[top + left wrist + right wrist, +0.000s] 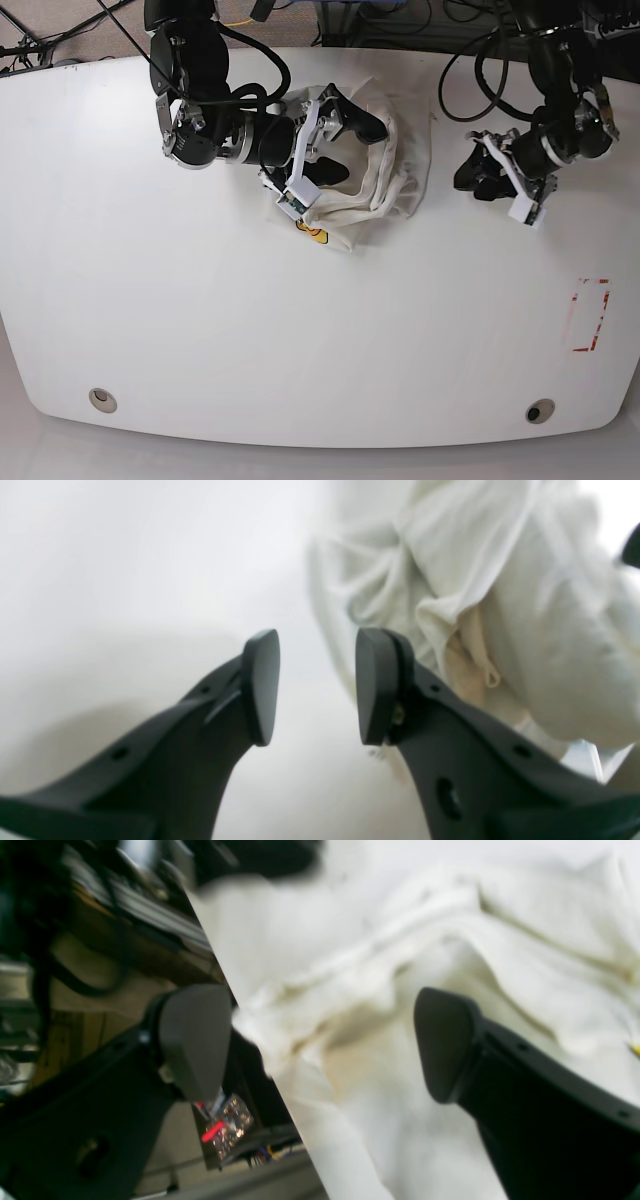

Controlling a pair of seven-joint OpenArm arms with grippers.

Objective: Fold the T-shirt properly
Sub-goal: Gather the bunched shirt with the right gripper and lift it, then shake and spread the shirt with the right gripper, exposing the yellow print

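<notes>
Through the left wrist view I see my left tool [317,687] with its dark pads apart and nothing between them, the crumpled cream-white cotton T-shirt [500,605] just beside it, so I judge I should find a hem or sleeve edge before closing. Through the right wrist view my right tool [320,1045] gapes wide over bunched folds near the white tabletop's [230,920] rim. From the base view the shirt sits heaped at the tabletop's far middle, with broad bare room nearer me for spreading it flat.

The left end effector [315,687] gapes empty beside the crumpled T-shirt [480,590].
</notes>
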